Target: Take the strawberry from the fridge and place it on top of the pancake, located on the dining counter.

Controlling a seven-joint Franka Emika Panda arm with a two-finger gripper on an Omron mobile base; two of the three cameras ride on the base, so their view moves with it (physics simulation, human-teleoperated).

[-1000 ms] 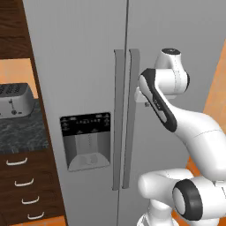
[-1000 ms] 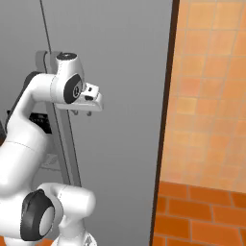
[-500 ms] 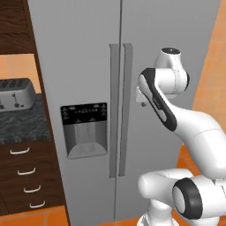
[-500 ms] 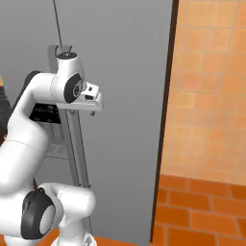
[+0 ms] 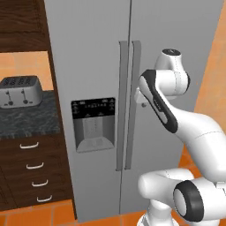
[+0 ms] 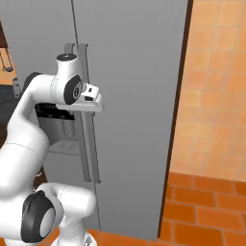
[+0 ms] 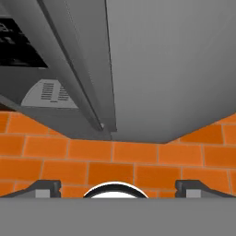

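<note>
Left base view: the fridge [image 5: 132,88] stands shut, both doors closed, its two long handles [image 5: 128,106] side by side at the centre seam. The black water dispenser [image 5: 93,123] sits in the left door. The arm reaches up beside the right door near the handles. To the left, a toaster [image 5: 20,91] rests on a dark counter [image 5: 26,121] above drawers [image 5: 33,172].

Right base view: the arm's hand sits close to the right door, beside the handles [image 6: 84,110]. An orange tiled wall [image 6: 211,96] and floor [image 6: 202,206] lie to the right.

Hand view: the gripper [image 7: 118,186] is spread wide, holding nothing, its fingertips [image 7: 44,186] well apart above the orange floor, the fridge door [image 7: 161,69] ahead.
</note>
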